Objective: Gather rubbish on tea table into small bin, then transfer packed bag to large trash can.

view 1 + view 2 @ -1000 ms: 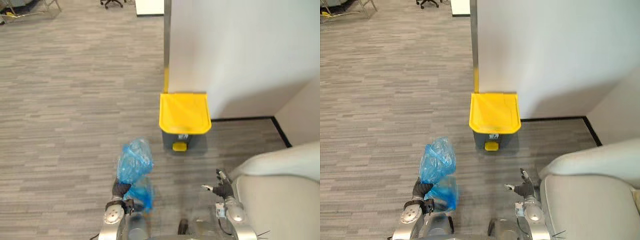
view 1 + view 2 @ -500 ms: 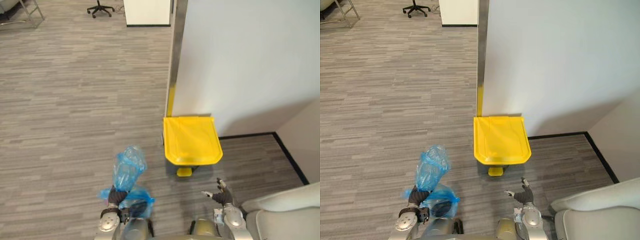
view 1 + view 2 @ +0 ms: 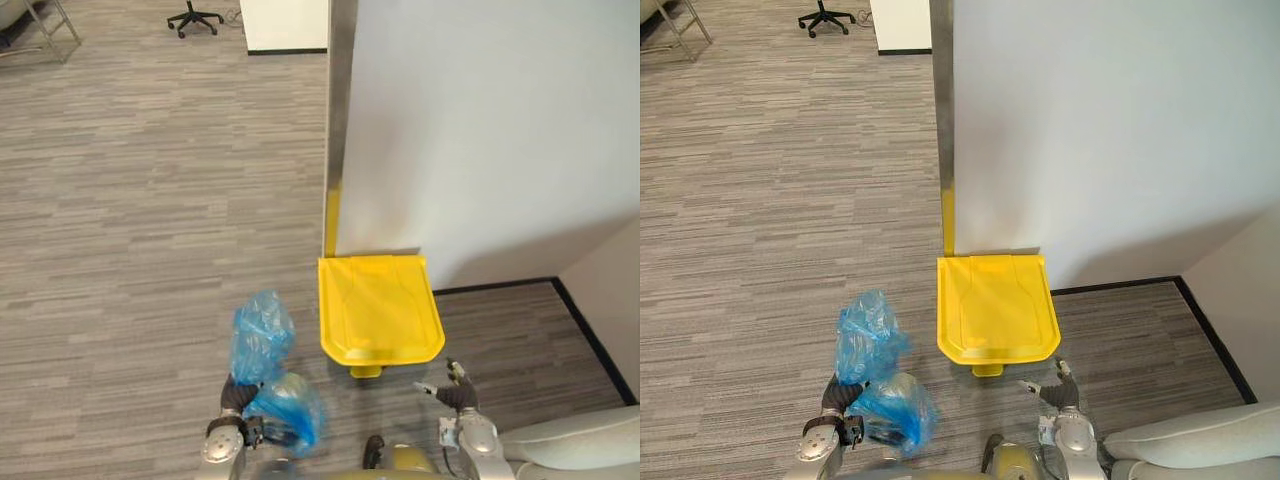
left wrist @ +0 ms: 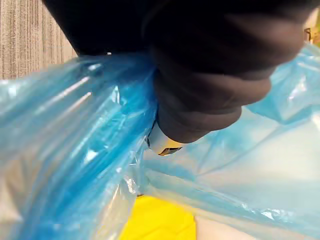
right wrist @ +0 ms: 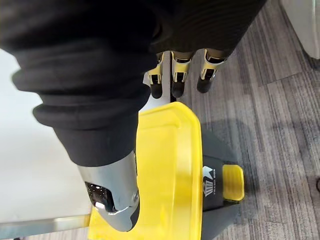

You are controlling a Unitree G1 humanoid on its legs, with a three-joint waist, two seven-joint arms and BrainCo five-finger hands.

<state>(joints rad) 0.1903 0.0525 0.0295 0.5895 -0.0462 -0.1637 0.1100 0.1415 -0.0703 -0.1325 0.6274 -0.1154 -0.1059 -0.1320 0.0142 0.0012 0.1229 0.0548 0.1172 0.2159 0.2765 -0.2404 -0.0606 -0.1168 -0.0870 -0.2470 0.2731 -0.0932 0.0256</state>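
Bag of blue plastic (image 3: 262, 337) is clenched at its neck by the left hand (image 3: 238, 393), above the grey floor (image 3: 130, 250) just left of the yellow-lidded trash can (image 3: 380, 310). Its lid is down, and it stands against a white wall (image 3: 480, 130). The right hand (image 3: 456, 387), fingers relaxed and holding nothing, is near the can's front right.
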